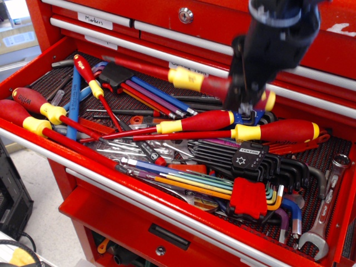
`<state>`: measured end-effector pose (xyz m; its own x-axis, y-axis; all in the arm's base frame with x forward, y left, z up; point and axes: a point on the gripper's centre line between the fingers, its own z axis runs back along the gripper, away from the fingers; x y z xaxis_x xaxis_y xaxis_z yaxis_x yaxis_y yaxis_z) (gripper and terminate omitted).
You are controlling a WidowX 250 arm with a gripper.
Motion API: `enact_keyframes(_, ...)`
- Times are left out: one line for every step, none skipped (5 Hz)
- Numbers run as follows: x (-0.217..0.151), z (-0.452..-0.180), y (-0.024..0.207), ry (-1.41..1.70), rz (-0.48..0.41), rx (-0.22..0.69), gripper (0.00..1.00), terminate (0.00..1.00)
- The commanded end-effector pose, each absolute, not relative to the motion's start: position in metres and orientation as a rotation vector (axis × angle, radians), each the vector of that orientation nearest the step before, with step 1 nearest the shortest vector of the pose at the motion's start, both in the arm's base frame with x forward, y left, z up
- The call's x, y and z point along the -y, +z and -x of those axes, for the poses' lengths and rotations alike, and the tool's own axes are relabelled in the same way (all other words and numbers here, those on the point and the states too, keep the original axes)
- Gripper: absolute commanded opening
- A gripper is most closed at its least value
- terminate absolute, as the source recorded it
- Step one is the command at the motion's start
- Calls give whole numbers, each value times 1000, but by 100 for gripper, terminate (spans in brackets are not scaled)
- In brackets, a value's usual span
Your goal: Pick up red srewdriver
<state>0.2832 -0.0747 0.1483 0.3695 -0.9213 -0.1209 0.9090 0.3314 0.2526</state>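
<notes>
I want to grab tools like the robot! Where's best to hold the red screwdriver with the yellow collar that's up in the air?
Grip the yellow-collared red screwdriver by its fat handle, from above, as the black gripper does: it lies nearly level, and its shaft is thin.
</notes>
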Motion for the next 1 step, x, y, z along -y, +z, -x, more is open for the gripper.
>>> enact_keyframes(74,-289,185,-1080,-344,150,0,100)
